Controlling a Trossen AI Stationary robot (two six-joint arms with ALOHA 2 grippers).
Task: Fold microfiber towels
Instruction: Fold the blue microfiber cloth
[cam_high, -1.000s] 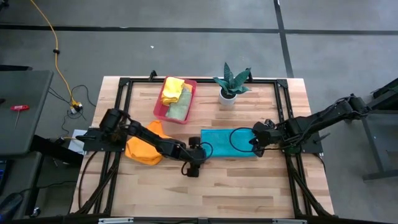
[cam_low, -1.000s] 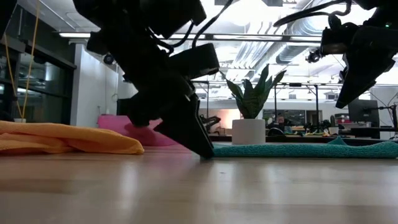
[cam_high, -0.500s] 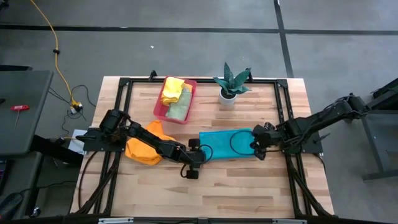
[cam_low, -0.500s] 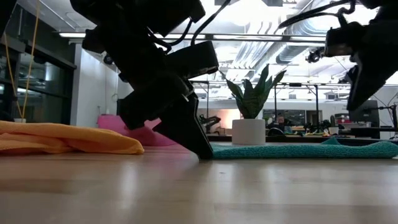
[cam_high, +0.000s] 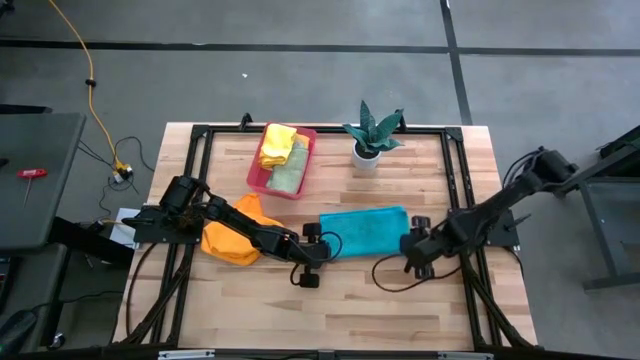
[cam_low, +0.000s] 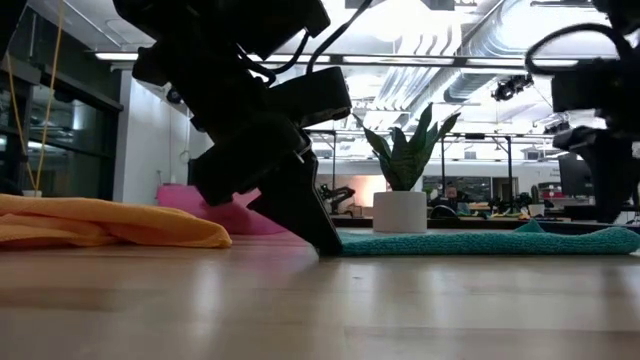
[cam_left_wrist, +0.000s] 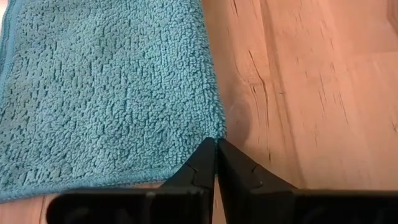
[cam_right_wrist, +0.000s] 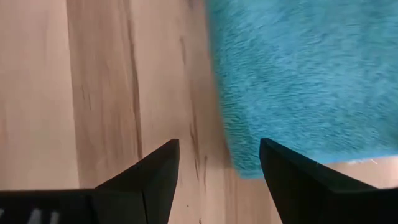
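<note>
From above: one wooden table (cam_high: 330, 300) carrying a black frame; one teal towel (cam_high: 365, 231) lying flat near the middle; one orange towel (cam_high: 232, 240) bunched to its left, under the left arm; one pink tray (cam_high: 308, 150) at the back holding a yellow towel (cam_high: 278, 145) and a light green towel (cam_high: 288, 174); one potted plant (cam_high: 370, 135) just right of the tray. The left gripper (cam_high: 318, 253) sits at the teal towel's near left corner; the right gripper (cam_high: 413, 257) sits at its near right corner. From table height: the left arm's dark fingers reach down to the tabletop, where their tip meets the left end of the teal towel (cam_low: 480, 241), which lies as a low flat strip; the orange towel (cam_low: 100, 222) is heaped at the far left; the pink tray (cam_low: 200, 205) and the plant (cam_low: 402, 175) in its white pot stand behind; the right arm shows dark at the right edge, above the towel's end. From the left wrist: the left gripper (cam_left_wrist: 216, 144) has its fingers pinched fully together, their tips on the very corner of the teal towel (cam_left_wrist: 106, 93); bare wood lies beside. From the right wrist: the right gripper (cam_right_wrist: 219, 155) has its fingers spread wide apart, gripping nothing, with a corner of the teal towel (cam_right_wrist: 298, 74) showing between and beyond them, over wood.
</note>
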